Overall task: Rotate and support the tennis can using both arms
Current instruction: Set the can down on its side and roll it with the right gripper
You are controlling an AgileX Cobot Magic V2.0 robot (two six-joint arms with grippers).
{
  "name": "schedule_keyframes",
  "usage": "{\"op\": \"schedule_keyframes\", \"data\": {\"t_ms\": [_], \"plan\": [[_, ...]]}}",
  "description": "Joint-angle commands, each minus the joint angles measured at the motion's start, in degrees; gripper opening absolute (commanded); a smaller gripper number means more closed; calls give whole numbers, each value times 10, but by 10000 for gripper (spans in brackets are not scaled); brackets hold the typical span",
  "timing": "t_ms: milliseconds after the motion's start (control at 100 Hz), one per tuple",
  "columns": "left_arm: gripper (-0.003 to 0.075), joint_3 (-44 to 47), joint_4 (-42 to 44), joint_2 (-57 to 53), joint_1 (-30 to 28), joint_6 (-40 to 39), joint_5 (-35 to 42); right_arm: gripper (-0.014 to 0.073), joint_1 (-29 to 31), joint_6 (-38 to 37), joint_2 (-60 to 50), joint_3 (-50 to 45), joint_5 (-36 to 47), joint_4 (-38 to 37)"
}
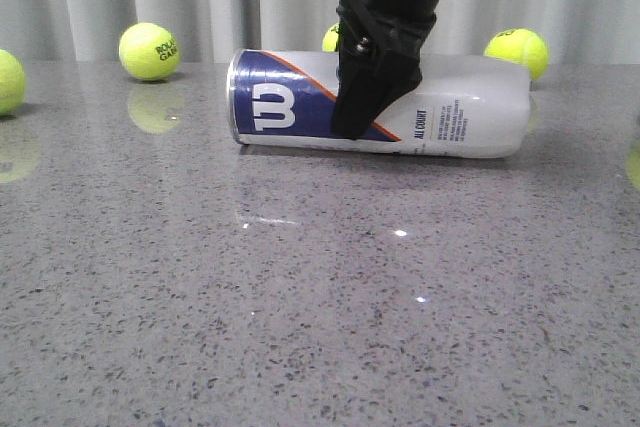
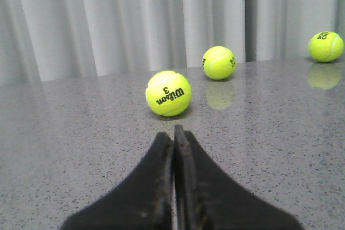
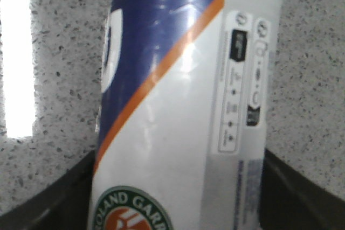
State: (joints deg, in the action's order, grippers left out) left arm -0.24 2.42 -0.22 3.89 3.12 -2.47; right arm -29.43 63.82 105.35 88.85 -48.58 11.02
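The tennis can lies on its side on the grey table, its metal-rimmed end to the left and the white "W" facing me. My right gripper comes down from above and straddles the can's middle, one black finger in front of the can and the other hidden behind it. In the right wrist view the can fills the space between the fingers, which press against both its sides, just below the round emblem. My left gripper is shut and empty, low over the table; it is out of the front view.
Yellow tennis balls lie along the back of the table by the curtain: one at back left, one at the left edge, one at back right. The left wrist view shows three balls, the nearest just beyond the fingertips.
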Motion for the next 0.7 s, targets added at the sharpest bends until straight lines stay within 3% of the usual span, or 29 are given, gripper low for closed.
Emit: {"op": "schedule_keyframes", "data": {"t_ms": [0, 280, 470, 690], "plan": [[-21, 27, 0, -23, -1, -6, 43, 332, -2, 11, -28, 19, -2, 7], [-21, 27, 0, -23, -1, -6, 43, 343, -2, 79, -28, 19, -24, 22], [-21, 27, 0, -23, -1, -6, 43, 499, -2, 96, -28, 19, -33, 42], [-21, 27, 0, -23, -1, -6, 43, 579, -2, 96, -28, 19, -36, 42]]}}
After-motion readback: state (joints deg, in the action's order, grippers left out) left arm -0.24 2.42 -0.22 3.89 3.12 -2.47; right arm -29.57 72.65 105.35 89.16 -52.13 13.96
